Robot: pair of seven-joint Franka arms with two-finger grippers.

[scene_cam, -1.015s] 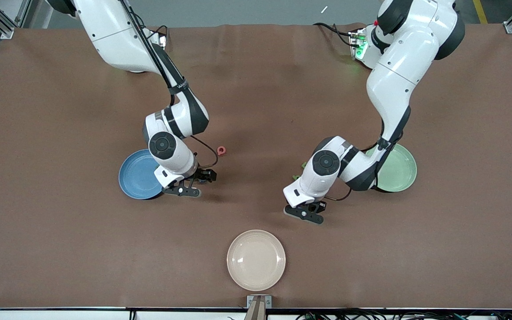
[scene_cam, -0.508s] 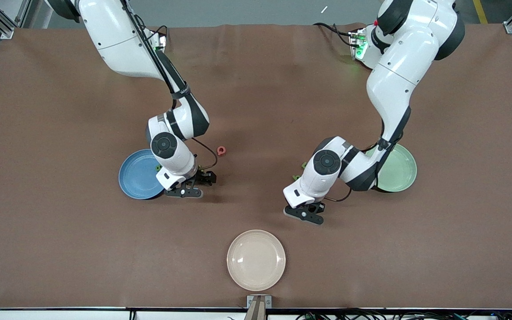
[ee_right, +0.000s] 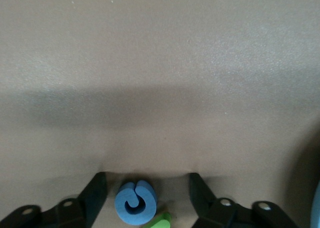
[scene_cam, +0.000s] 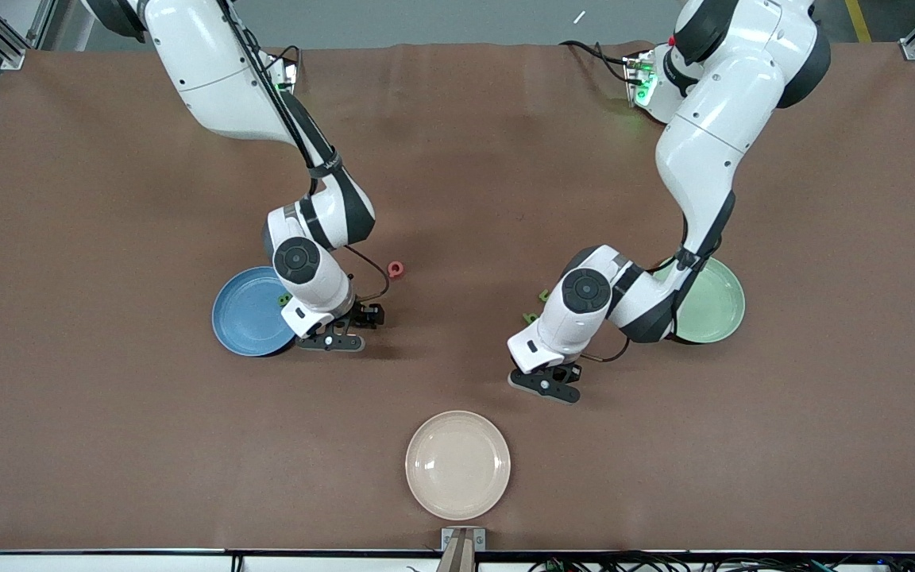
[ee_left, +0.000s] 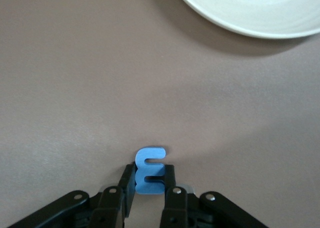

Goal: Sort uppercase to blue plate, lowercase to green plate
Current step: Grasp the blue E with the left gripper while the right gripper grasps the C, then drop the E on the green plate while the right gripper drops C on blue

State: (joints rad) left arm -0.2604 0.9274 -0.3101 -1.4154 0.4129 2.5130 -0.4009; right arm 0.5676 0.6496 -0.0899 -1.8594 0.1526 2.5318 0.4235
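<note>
Where arm hides, blue m (ee_left: 149, 170) pinched.

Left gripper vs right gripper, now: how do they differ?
1. Fingers: the left gripper is shut on a blue m-shaped letter; the right gripper stands open, its fingers either side of a blue curled letter without touching it.
2. Place: the left gripper is low between the cream plate and the green plate; the right gripper is low beside the blue plate.
Shared: both are down at the table, each at a blue foam letter.
</note>
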